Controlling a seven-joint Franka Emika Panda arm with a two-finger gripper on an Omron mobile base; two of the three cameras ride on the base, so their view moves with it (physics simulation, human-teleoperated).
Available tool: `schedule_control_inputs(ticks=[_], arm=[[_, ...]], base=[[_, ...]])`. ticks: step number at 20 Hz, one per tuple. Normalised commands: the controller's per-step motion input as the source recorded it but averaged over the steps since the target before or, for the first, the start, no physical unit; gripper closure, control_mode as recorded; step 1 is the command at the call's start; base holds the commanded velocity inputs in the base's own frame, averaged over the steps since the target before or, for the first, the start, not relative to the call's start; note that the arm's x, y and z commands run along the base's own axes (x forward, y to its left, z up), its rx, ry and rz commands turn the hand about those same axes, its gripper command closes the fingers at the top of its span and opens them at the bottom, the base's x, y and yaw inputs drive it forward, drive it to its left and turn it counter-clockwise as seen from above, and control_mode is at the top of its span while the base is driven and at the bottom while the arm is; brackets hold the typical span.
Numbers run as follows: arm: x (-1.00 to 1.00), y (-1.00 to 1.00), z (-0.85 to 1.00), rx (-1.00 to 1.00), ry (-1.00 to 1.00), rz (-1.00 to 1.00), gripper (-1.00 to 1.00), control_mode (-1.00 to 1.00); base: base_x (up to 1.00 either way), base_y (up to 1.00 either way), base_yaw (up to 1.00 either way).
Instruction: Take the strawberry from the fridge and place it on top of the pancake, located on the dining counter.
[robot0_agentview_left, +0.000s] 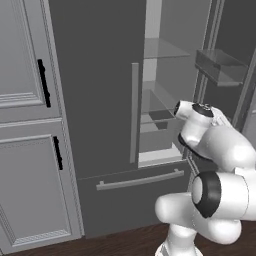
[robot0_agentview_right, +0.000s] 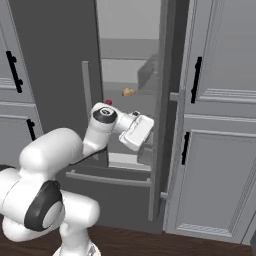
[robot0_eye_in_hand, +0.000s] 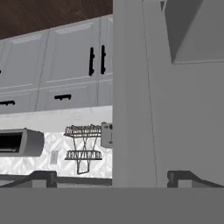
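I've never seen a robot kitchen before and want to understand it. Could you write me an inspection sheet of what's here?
Surface: glass shelves inside the tall dark grey fridge; its right door stands open, the left one and the bottom drawer are closed.
Job's things: tiny bright red strawberry on a fridge shelf, just above the arm's wrist, not held.
Clutter: small orange-brown item further back on a shelf, too small to identify.
Grippers: two-finger gripper open, empty, at the fridge opening.
Cables: nothing seen.
Surroundings: light grey panelled cabinets with black handles on both sides; dark wood floor.
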Motion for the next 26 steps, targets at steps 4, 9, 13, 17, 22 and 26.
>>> schedule_control_inputs(ticks=[4,9,13,17,22,26], arm=[[-0.04,-0.59,0.0,0.0,-0.01,0.02,-1.0,-1.0],[0.0,-0.01,0.0,0.0,0.0,0.1,-1.0,-1.0],[0.0,0.82,0.0,-0.01,-0.02,0.04,-1.0,-1.0],[0.09,1.0,0.0,0.0,-0.06,0.0,-1.0,-1.0],[0.27,1.0,0.0,0.16,-0.14,-0.05,-1.0,-1.0],[0.33,0.91,0.0,0.35,-0.33,-0.38,-1.0,-1.0]], base=[[0.0,0.0,0.0],[0.0,0.0,0.0],[0.0,0.0,0.0],[0.0,0.0,0.0],[0.0,0.0,0.0],[0.0,0.0,0.0]])
